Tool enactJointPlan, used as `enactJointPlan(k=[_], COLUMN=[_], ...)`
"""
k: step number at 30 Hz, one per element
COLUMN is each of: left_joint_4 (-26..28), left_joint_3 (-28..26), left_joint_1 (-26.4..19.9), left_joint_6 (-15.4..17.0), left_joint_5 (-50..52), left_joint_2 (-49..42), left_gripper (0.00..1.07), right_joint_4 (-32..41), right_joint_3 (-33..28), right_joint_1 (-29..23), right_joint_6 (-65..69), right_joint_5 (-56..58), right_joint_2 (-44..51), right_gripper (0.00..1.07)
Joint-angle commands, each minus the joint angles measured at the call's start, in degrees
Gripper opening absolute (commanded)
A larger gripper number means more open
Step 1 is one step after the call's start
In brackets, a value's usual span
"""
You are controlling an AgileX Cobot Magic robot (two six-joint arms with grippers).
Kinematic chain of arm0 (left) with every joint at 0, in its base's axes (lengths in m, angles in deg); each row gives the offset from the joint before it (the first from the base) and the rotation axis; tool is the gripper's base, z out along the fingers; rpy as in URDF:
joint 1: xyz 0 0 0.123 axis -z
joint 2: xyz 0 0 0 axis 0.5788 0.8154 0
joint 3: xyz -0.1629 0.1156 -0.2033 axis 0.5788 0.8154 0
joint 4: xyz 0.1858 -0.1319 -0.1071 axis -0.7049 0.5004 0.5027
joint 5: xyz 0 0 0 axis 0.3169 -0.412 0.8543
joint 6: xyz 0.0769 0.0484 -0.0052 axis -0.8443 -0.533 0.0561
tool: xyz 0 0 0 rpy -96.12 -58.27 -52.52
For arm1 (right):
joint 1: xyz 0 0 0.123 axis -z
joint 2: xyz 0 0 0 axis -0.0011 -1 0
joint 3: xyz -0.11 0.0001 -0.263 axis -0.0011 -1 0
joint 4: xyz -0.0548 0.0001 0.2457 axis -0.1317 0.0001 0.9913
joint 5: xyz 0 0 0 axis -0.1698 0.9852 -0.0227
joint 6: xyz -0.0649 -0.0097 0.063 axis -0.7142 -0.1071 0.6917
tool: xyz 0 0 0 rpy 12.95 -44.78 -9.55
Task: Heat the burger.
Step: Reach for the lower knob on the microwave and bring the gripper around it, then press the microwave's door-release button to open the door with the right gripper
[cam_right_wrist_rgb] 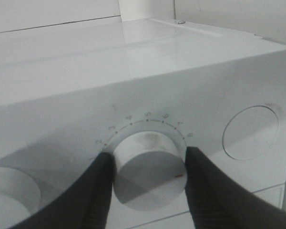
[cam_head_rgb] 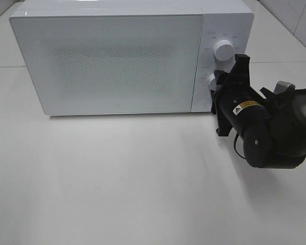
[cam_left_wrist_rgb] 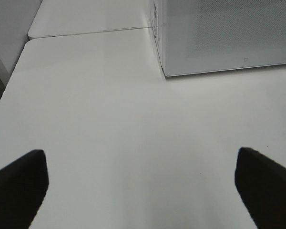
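The burger is hidden; no view shows it. The white microwave [cam_head_rgb: 112, 61] stands at the back of the table with its door shut. My right gripper [cam_head_rgb: 217, 89] is at the control panel. In the right wrist view its two fingers sit against either side of the lower knob [cam_right_wrist_rgb: 148, 167], so my right gripper [cam_right_wrist_rgb: 148, 186] is shut on it. The knob's red mark points toward one finger. My left gripper [cam_left_wrist_rgb: 140, 191] is open and empty, high over the bare table, and does not show in the exterior view.
The upper knob [cam_head_rgb: 223, 49] sits above the lower knob [cam_head_rgb: 212, 80] on the panel. A round recessed button [cam_right_wrist_rgb: 250, 132] lies beside the gripped knob. The microwave's corner [cam_left_wrist_rgb: 164, 71] is ahead of the left gripper. The white table [cam_head_rgb: 117, 178] spreads in front.
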Motion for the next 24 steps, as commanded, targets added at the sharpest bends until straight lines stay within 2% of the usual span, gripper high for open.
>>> enactJointPlan(k=[1,7,8,9,11,12,13,16,24], left_joint_4=[0.0,0.0,0.0,0.0,0.0,0.0,0.0,0.0,0.0], left_joint_3=[0.2,0.2,0.2,0.2,0.2,0.2,0.2,0.2,0.2], left_joint_1=[-0.1,-0.1,-0.1,-0.1,-0.1,-0.1,-0.1,-0.1,-0.1], left_joint_6=[0.3,0.3,0.3,0.3,0.3,0.3,0.3,0.3,0.3], left_joint_5=[0.3,0.3,0.3,0.3,0.3,0.3,0.3,0.3,0.3], left_joint_2=[-1.1,-1.1,-1.1,-1.1,-1.1,-1.1,-1.1,-1.1,-1.1], left_gripper=[1.01,1.01,1.01,1.01,1.01,1.01,1.01,1.01,1.01], right_joint_4=[-1.7,-1.7,-1.7,-1.7,-1.6,-1.6,-1.5,-1.5,-1.4], right_joint_3=[0.9,0.9,0.9,0.9,0.9,0.9,0.8,0.8,-0.1], right_joint_1=[0.2,0.2,0.2,0.2,0.2,0.2,0.2,0.2,0.1], right_joint_6=[1.1,1.0,1.0,1.0,0.9,0.9,0.7,0.7,0.7], right_joint_5=[-9.7,-10.4,-10.9,-10.9,-10.8,-10.8,-10.8,-10.8,-10.9], right_joint_2=[0.2,0.2,0.2,0.2,0.2,0.2,0.2,0.2,1.0], right_gripper=[0.40,0.52,0.58,0.58,0.68,0.68,0.74,0.81,0.79])
